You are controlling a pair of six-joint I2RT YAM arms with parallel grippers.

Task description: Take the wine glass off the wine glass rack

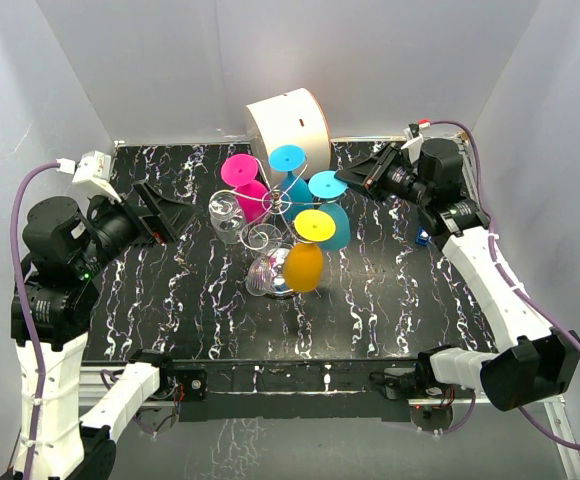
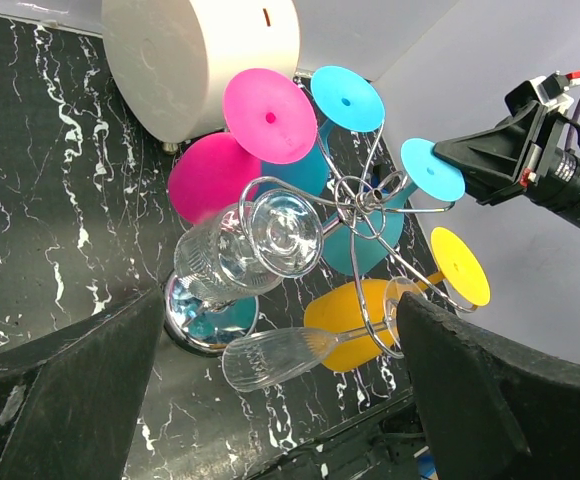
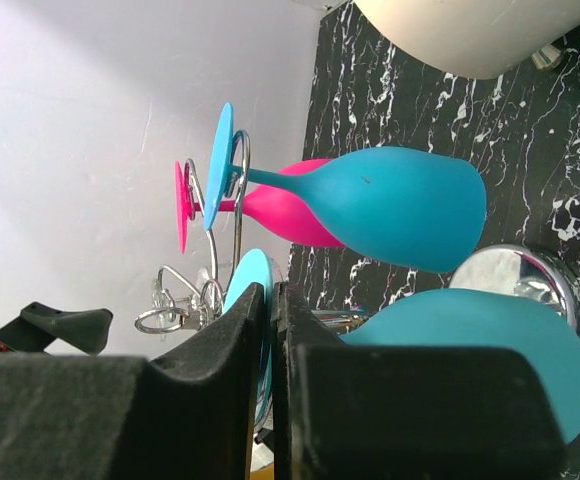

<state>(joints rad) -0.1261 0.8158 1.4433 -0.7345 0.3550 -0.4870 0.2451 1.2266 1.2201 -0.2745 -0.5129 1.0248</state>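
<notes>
The wine glass rack, silver wire scrolls on a chrome base, stands mid-table with several glasses hanging from it bowl down. They are pink, blue, teal, yellow and two clear ones. My right gripper is shut on the rim of the teal glass's cyan foot. In the right wrist view the foot sits at the narrow slit between the fingers. My left gripper is open and empty, left of the rack, facing the clear glasses.
A white cylindrical drum lies on its side behind the rack, close to the pink and blue glasses. White walls close in the table at the back and both sides. The lower clear glass hangs by the yellow one.
</notes>
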